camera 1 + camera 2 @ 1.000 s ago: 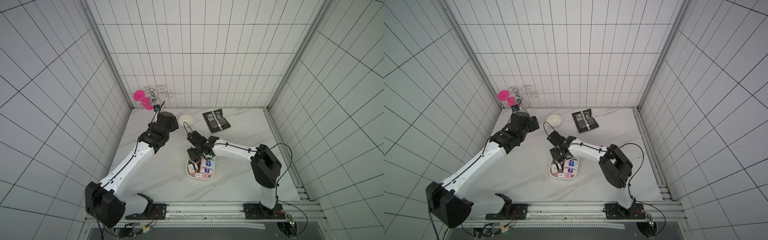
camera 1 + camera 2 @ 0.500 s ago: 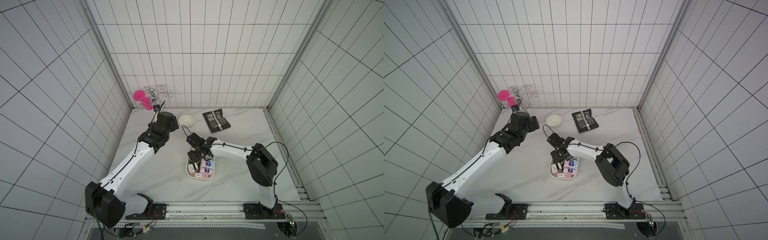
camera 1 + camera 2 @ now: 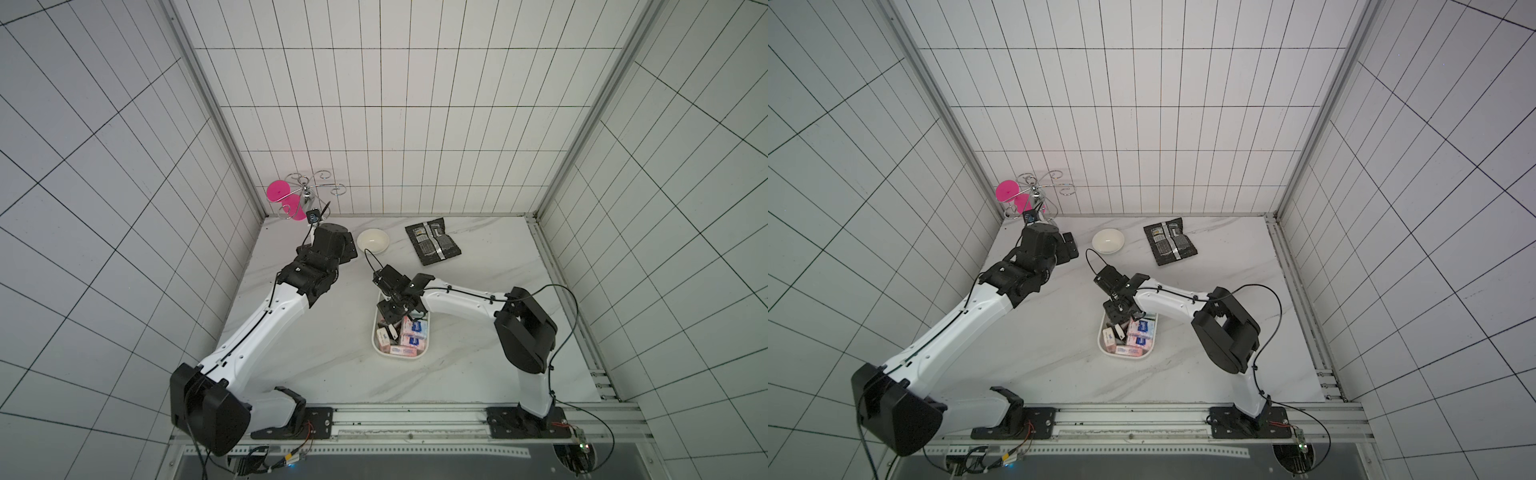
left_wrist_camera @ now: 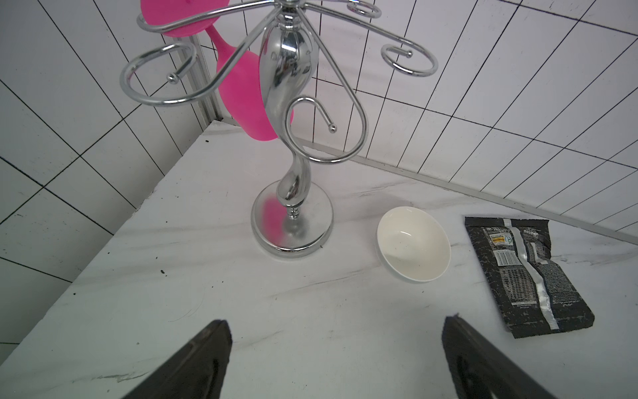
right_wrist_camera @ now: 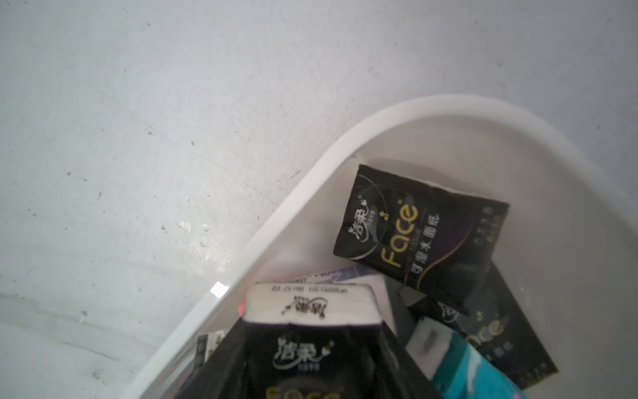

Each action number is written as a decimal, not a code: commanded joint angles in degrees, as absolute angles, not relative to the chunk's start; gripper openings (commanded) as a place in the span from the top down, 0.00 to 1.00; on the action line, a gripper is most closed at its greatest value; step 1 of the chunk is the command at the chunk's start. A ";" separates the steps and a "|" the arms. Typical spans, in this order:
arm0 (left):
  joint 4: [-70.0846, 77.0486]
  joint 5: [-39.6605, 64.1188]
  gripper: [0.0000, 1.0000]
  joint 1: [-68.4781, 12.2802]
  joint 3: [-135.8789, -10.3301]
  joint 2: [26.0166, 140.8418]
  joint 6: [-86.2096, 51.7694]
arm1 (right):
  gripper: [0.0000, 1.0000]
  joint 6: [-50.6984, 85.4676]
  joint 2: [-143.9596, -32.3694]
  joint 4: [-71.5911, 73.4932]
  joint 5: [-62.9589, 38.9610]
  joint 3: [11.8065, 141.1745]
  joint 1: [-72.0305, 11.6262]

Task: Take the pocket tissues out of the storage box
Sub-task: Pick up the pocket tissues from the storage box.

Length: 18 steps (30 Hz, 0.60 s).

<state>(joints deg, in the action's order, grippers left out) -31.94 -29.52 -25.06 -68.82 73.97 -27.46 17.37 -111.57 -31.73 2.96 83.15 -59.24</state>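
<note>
The white storage box (image 3: 401, 358) (image 3: 1125, 358) lies mid-table, holding several pocket tissues (image 3: 413, 332) (image 3: 1140, 332), pink-white and black. My right gripper (image 3: 390, 326) (image 3: 1119, 328) points down into the box's far end. In the right wrist view it (image 5: 310, 345) is shut on a black "Face" packet (image 5: 303, 349), whose white end sticks out past the fingers. Another black packet (image 5: 421, 235) and a teal one (image 5: 459, 373) lie beside it inside the rim (image 5: 293, 214). My left gripper (image 3: 345, 255) (image 4: 336, 324) hovers open over bare table at the back left.
A small white bowl (image 3: 373, 241) (image 4: 414, 254) and a flat black foil pouch (image 3: 433, 241) (image 4: 528, 276) lie near the back wall. A chrome stand (image 4: 293, 172) with a pink glass (image 3: 278, 191) fills the back left corner.
My right gripper has sunk a little into the box and its jaws have narrowed onto the black packet. The left arm has not moved.
</note>
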 commanded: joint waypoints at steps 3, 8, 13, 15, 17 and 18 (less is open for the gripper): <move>-31.11 -29.40 0.01 -24.96 -69.16 73.47 -27.73 | 0.47 17.05 -107.11 -32.96 5.75 84.12 -58.83; -31.01 -29.47 0.01 -24.96 -69.08 73.36 -27.51 | 0.47 17.14 -104.94 -32.70 6.33 83.03 -56.54; -30.96 -29.31 0.01 -24.96 -69.49 73.45 -27.15 | 0.48 17.05 -100.83 -32.45 6.26 80.51 -52.88; -31.09 -29.03 0.01 -24.96 -69.78 73.56 -27.14 | 0.48 16.96 -98.75 -32.51 6.49 78.92 -50.41; -31.11 -29.01 0.01 -24.96 -69.92 73.56 -27.00 | 0.48 16.75 -95.69 -32.52 6.43 76.21 -46.46; -31.05 -29.03 0.01 -24.96 -69.96 73.59 -27.03 | 0.48 16.63 -94.51 -32.52 6.37 75.12 -44.64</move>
<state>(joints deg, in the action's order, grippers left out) -31.94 -29.32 -25.06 -68.84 73.97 -27.40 17.23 -98.17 -31.44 5.26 78.17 -48.90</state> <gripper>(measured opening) 0.986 0.521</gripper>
